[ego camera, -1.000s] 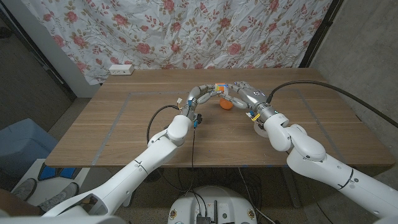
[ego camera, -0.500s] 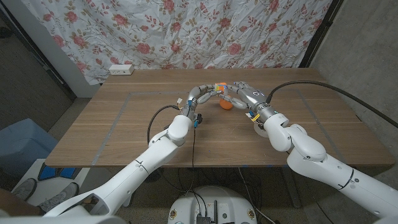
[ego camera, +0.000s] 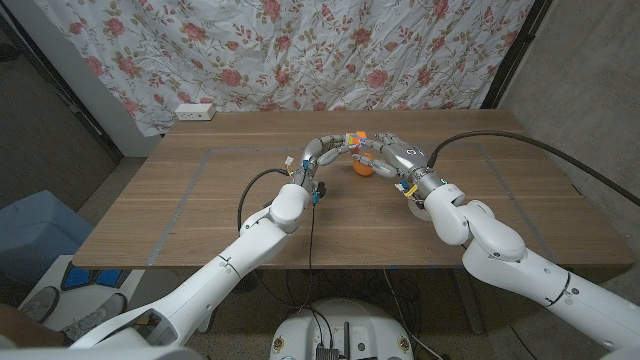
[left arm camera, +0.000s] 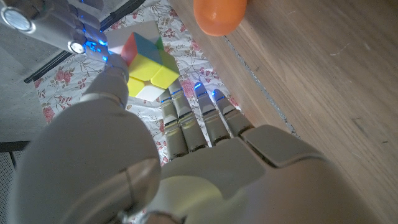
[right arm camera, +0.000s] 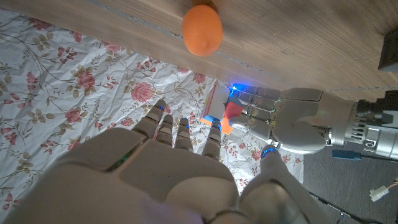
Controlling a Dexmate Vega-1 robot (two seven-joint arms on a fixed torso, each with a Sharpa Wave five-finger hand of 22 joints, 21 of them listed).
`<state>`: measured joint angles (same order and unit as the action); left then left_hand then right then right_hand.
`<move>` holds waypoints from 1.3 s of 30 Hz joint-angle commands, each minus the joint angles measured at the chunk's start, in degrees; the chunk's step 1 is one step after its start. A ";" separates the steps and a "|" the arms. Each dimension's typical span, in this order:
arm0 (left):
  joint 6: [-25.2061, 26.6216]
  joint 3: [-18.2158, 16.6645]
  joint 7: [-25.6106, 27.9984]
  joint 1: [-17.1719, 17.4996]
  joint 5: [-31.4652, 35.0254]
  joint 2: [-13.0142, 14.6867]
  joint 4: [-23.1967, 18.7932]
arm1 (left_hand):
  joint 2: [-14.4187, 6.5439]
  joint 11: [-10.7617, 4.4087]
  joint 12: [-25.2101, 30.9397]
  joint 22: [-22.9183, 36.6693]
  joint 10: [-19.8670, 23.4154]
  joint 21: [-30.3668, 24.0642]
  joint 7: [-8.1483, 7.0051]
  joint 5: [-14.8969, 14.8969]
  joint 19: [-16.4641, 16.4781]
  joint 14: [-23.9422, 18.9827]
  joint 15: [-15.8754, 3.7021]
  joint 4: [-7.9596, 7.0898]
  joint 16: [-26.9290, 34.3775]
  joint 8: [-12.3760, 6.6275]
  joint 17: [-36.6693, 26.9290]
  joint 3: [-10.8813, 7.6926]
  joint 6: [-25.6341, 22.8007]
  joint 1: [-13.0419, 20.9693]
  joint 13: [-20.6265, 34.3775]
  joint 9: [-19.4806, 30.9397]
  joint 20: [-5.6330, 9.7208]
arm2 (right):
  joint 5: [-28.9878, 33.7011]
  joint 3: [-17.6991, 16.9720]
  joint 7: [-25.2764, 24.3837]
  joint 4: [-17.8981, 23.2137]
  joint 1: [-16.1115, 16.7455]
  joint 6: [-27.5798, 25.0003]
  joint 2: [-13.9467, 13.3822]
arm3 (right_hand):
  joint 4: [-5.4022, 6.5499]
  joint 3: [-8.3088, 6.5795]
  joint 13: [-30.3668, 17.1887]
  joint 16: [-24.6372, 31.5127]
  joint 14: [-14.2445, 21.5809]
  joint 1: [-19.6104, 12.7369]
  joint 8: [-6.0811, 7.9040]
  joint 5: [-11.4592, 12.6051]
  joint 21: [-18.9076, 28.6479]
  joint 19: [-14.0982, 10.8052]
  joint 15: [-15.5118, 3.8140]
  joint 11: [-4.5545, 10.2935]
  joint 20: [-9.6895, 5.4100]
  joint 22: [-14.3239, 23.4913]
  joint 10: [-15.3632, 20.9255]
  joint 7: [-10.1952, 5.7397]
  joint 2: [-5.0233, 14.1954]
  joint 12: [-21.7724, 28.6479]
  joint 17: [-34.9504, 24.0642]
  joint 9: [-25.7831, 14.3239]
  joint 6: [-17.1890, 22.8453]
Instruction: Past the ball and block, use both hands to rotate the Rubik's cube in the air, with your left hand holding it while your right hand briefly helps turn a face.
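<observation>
- White and grey arm shells enter the head view from the bottom corners and converge toward the upper middle of the frame, over the wooden table (ego camera: 200, 200).
- Left hand (ego camera: 322, 152) sits just left of centre in the head view, raised off the table; in the left wrist view, left hand (left arm camera: 186, 162) shows its palm side in the lower part, fingers (left arm camera: 186, 124) reaching up to the cube.
- Rubik's cube (ego camera: 351, 138) is held in the air at the left hand's fingertips, above the tabletop; the left wrist view shows the Rubik's cube (left arm camera: 149, 68) in the upper left of the frame with yellow, green, blue and red tiles, pinched between thumb and fingers.
- Right hand (ego camera: 392, 152) is just right of the cube in the head view, its fingers reaching toward it; whether they touch it I cannot tell. In the right wrist view the right hand (right arm camera: 168, 174) fills the lower part, fingers (right arm camera: 177, 134) fairly straight and slightly apart, holding nothing that I can see, with the cube (right arm camera: 225, 117) just beyond their tips in the other hand's grasp.
- Orange ball (ego camera: 364, 168) lies on the table just below the two hands in the head view; it appears as ball (left arm camera: 219, 15) at the top of the left wrist view and ball (right arm camera: 202, 30) at the top of the right wrist view.
- Floral curtain (ego camera: 300, 50) hangs behind the table across the top of the head view, with a white power strip (ego camera: 195, 112) at the table's far left corner.
</observation>
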<state>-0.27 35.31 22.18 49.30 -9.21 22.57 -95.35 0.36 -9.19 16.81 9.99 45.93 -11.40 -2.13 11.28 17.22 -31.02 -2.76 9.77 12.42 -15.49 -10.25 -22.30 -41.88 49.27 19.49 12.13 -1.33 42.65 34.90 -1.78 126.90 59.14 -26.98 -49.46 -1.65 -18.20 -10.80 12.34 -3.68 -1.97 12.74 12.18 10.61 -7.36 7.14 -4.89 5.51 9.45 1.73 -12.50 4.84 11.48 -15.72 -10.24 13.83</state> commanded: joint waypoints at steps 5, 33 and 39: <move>0.00 -0.07 0.20 0.12 -0.44 -0.24 0.01 | -1.37 -0.88 0.32 0.22 1.44 -0.08 0.10 0.48 0.42 -0.62 -7.33 -0.17 -0.09 0.08 -0.21 0.04 -0.66 0.63 0.91 0.17 -0.21 | 0.38 -0.14 -0.61 -0.27 0.97 0.33 0.08 | 0.39 -0.20 -0.21 0.50 0.11 0.09 0.26 0.24 0.39 -0.62 -0.21 0.15 0.06 0.19 0.26 -0.10 1.47 -0.05 0.00 -0.29 0.62; -1.36 -0.22 -0.74 0.02 -1.93 -0.69 0.93 | -1.50 -0.93 0.23 0.23 1.73 -0.10 0.28 0.46 0.50 -0.74 -7.45 -0.11 -0.15 0.26 -0.18 0.27 -0.95 0.67 1.14 0.23 -0.23 | -1.08 -0.21 -2.17 -1.69 1.64 0.67 0.76 | 0.41 -0.26 -0.22 0.64 0.31 -0.04 -0.16 0.21 0.39 -1.01 -0.63 0.21 -0.05 0.19 0.31 -0.10 1.48 -0.01 -0.03 -0.26 1.44; -1.56 -0.08 -1.07 -0.26 -2.22 -0.94 1.37 | -1.59 -0.83 0.15 0.23 1.65 -0.09 0.29 0.45 0.49 -0.74 -7.39 -0.14 -0.17 0.38 -0.19 0.33 -0.86 0.64 1.20 0.25 -0.21 | -1.50 -0.12 -2.16 -2.01 1.52 0.59 0.81 | 0.42 -0.27 -0.22 0.65 0.31 -0.06 -0.24 0.20 0.37 -1.03 -0.70 0.29 -0.06 0.19 0.24 -0.11 1.49 -0.04 -0.04 -0.26 1.50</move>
<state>-1.30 35.12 21.70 49.40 -10.88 21.94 -94.63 -0.42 -8.88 16.64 9.99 46.24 -11.40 -2.11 11.40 17.22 -31.33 -3.06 10.00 12.42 -14.84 -10.25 -21.87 -41.88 49.40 19.50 12.11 -1.33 41.80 34.56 -3.66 125.55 60.85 -26.36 -48.84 -1.41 -18.44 -10.80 12.80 -3.37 -1.97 12.59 12.18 10.83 -7.88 6.85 -4.49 5.42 9.45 2.15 -12.81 4.84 11.48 -15.72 -10.33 14.94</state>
